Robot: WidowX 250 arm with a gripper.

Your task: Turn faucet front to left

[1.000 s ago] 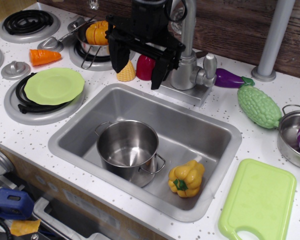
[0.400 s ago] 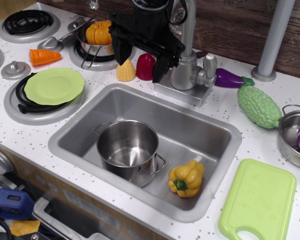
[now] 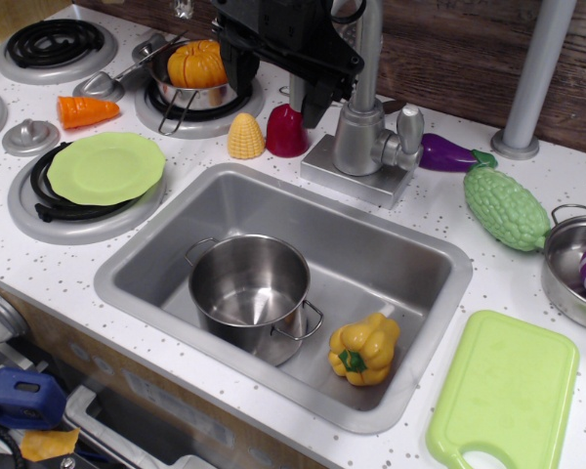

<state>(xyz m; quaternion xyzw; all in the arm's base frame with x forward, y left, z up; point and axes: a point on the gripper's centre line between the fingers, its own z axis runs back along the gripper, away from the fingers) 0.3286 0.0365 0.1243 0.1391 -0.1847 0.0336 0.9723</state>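
End effector (image 3: pixel 273 83) spread open, empty, above corn (image 3: pixel 245 136) and red pepper (image 3: pixel 287 131); just left of faucet (image 3: pixel 367 107)

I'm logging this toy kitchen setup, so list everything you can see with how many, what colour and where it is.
faucet: 1, silver, behind the sink
sink: 1, steel, centre of the counter
pot: 1, steel, in the sink, left part
bell pepper: 1, yellow, in the sink, right of the pot
corn: 1, yellow, behind the sink
red vegetable: 1, red, beside the corn
plate: 1, green, on the near-left burner
carrot: 1, orange, far left
orange food in a small pan: 1, on the back burner
eggplant: 1, purple, right of the faucet
bumpy gourd: 1, green, right
cutting board: 1, green, near right
gripper: 1, black, raised left of the faucet, jaws apart
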